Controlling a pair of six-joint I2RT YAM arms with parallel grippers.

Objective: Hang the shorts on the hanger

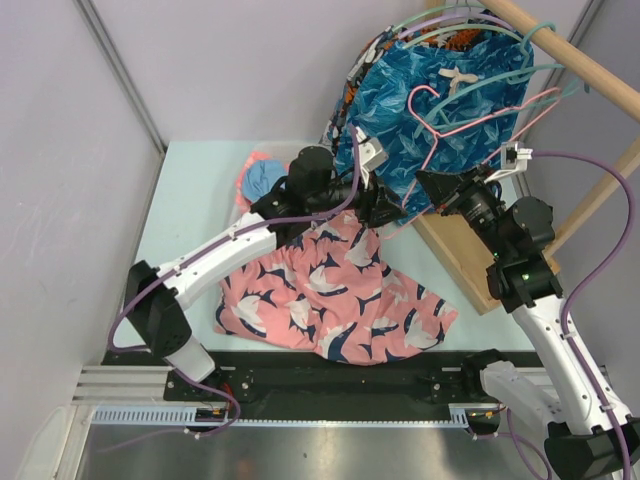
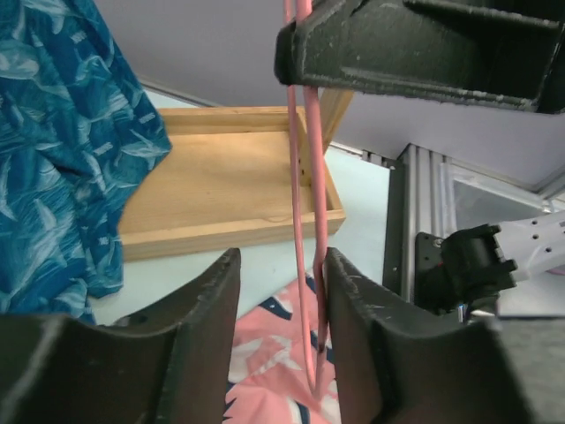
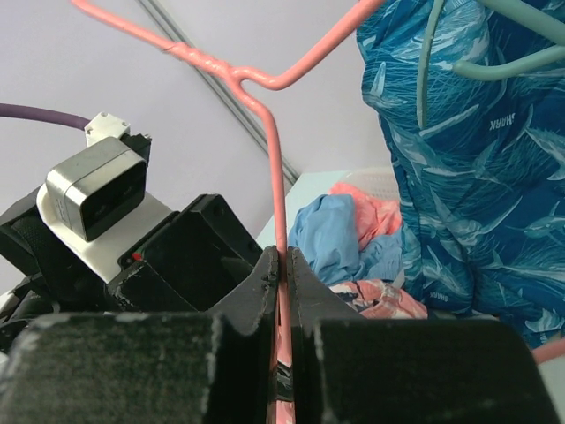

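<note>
Hanger (image 3: 240, 78): thin pink wire with a triangular frame, raised beside the wooden tray (image 2: 221, 190).
Right gripper (image 3: 284, 258): fingers clenched on the hanger's rod.
Left gripper (image 2: 282, 265): fingers apart, with the rod between them.
Shorts (image 1: 330, 300): crumpled coral fabric with a fish print, lying flat beside the tray.

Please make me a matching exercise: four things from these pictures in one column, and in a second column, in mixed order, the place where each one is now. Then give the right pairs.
1. thin pink wire hanger
2. coral-pink fish-print fabric shorts
3. blue leaf-print fabric shorts
4. plain light-blue crumpled garment

A. hung high under the wooden rod
B. far side of the pale table, to the left
C. pinched in the right gripper
D. spread over the table's near middle

Pairs: 1-C, 2-D, 3-A, 4-B.
</note>
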